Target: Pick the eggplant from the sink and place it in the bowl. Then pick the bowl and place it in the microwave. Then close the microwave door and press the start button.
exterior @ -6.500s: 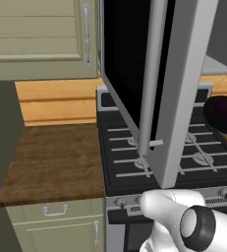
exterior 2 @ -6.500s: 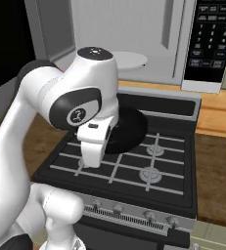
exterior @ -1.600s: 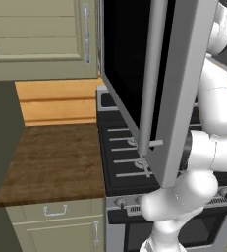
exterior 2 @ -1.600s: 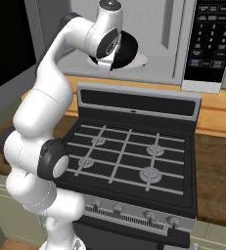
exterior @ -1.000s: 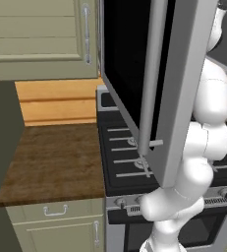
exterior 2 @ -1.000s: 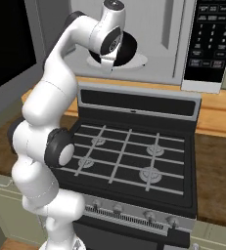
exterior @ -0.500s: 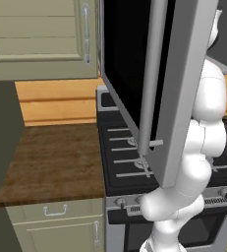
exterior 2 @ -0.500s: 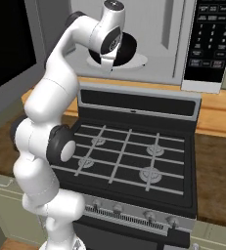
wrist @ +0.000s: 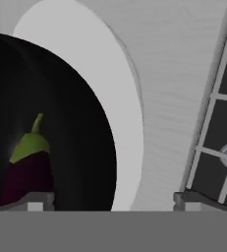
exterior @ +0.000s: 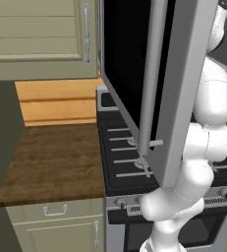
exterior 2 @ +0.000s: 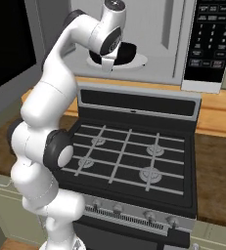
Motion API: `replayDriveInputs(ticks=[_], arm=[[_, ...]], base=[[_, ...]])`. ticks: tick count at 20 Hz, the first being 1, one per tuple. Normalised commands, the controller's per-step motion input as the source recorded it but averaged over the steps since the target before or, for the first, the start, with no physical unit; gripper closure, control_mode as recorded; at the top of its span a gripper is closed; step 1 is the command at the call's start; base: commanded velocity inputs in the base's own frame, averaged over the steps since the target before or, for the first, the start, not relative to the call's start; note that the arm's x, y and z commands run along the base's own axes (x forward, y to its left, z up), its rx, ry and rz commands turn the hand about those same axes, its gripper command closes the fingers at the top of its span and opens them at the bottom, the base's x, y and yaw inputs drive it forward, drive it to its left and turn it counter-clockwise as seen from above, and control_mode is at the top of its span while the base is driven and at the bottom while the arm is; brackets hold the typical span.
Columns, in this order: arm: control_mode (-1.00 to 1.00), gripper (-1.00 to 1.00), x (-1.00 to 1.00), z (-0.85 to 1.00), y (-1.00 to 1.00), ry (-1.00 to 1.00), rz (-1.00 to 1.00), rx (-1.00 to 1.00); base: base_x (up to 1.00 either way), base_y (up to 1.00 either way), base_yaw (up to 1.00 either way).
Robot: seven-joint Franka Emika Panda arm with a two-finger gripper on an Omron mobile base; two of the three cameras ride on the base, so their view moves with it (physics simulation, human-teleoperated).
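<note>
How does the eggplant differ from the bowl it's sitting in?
The eggplant is small, elongated and dark purple with a green stem cap; the bowl is black, round and much larger. The eggplant lies inside the bowl, while the bowl rests on the microwave's white turntable. Both are dark and sit inside the microwave.

A black gas stove with grey cross-shaped grates and four round burners occupies the centre; a row of small grey knobs runs along its near front edge. A dark brown wooden countertop lies to its left, over pale olive base cabinets with grey handles. A light orange wooden backsplash rises behind the countertop. A pale olive wall cabinet with a vertical grey handle hangs above.
</note>
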Motion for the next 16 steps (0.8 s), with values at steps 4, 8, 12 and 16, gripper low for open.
replayDriveInputs(ticks=[4, 8, 12, 16], arm=[[-1.00, -1.00, -0.56, -0.01, 0.00, -0.26, 0.03, 0.00], [-1.00, -1.00, -0.78, -0.11, 0.00, -0.25, 0.02, 0.00], [-1.00, -1.00, -0.87, -0.25, 0.00, -0.19, 0.00, -0.01], [-1.00, -1.00, -0.59, -0.48, -0.01, -0.01, 0.00, -0.08]], base=[[0.00, 0.00, 0.00], [0.00, 0.00, 0.00], [0.00, 0.00, 0.00], [0.00, 0.00, 0.00]])
